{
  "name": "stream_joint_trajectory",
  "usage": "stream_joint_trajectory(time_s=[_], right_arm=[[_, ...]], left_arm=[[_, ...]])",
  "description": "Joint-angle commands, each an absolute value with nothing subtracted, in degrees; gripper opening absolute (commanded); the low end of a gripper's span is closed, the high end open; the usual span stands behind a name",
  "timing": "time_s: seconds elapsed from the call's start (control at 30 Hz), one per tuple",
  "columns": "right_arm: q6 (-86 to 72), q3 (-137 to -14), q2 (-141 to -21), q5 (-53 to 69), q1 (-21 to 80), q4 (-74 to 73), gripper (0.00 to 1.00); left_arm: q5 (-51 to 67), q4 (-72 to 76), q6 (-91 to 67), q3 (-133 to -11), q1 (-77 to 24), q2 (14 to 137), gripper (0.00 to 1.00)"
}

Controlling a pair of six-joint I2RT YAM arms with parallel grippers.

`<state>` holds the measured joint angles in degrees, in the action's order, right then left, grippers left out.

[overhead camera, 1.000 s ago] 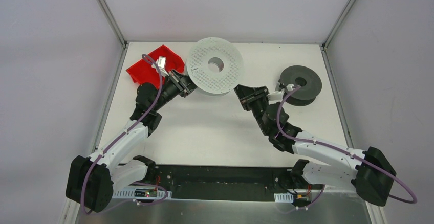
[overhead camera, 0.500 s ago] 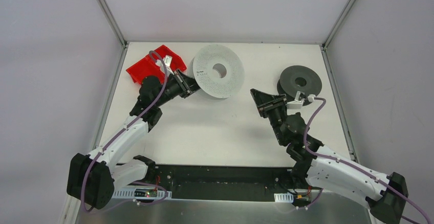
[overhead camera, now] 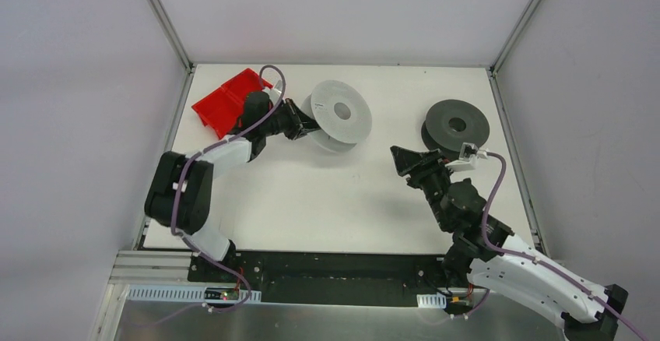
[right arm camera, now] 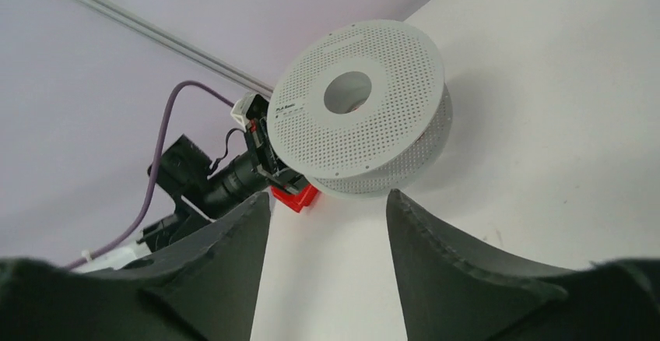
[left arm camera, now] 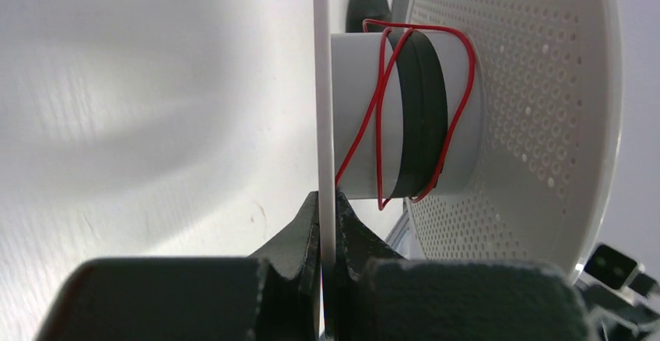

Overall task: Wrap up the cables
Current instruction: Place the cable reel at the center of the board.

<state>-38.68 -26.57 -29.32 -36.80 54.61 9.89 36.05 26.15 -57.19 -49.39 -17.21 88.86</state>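
A white perforated spool (overhead camera: 342, 115) stands tilted on its edge at the back middle of the table. My left gripper (overhead camera: 310, 128) is shut on the rim of one flange (left arm camera: 322, 84); in the left wrist view the jaws (left arm camera: 327, 224) pinch the thin flange edge. A thin red wire (left arm camera: 380, 123) loops loosely round the spool's hub, over a black band (left arm camera: 424, 115). A thin dark cable shows by my left arm in the right wrist view. My right gripper (overhead camera: 398, 154) is open and empty, right of the spool, facing it (right arm camera: 362, 107) across bare table; it also shows in the right wrist view (right arm camera: 327, 201).
A dark grey spool (overhead camera: 456, 127) lies flat at the back right, just behind my right wrist. A red bin (overhead camera: 222, 103) sits at the back left beside my left arm, and shows under the spool in the right wrist view (right arm camera: 294, 198).
My left gripper has lowered the white spool and shifted it right. My right arm has pulled back to the right, away from the spool.
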Motion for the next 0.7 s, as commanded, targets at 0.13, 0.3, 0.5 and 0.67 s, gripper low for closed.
stream_joint_trajectory(time_s=[0.13, 0.3, 0.5, 0.67], right_arm=[[-30.28, -32.46, -26.98, -33.45, 54.71, 0.29, 0.86], [-29.94, -32.34, -27.65, -33.59, 54.74, -1.39, 0.99], [-28.42, -32.87, -29.37, -34.74, 54.71, -1.32, 0.99], [-28.02, -32.7, -31.26, -35.79, 54.64, -0.5, 0.99]], left_arm=[[44.54, 37.53, -59.85, -62.56, -14.19, 104.51, 0.0], [44.25, 32.86, -58.29, -70.61, -13.97, 112.33, 0.0], [43.62, 30.23, -58.64, -79.59, -13.95, 120.41, 0.0], [42.99, 28.31, -59.41, -85.9, -13.99, 126.21, 0.01]])
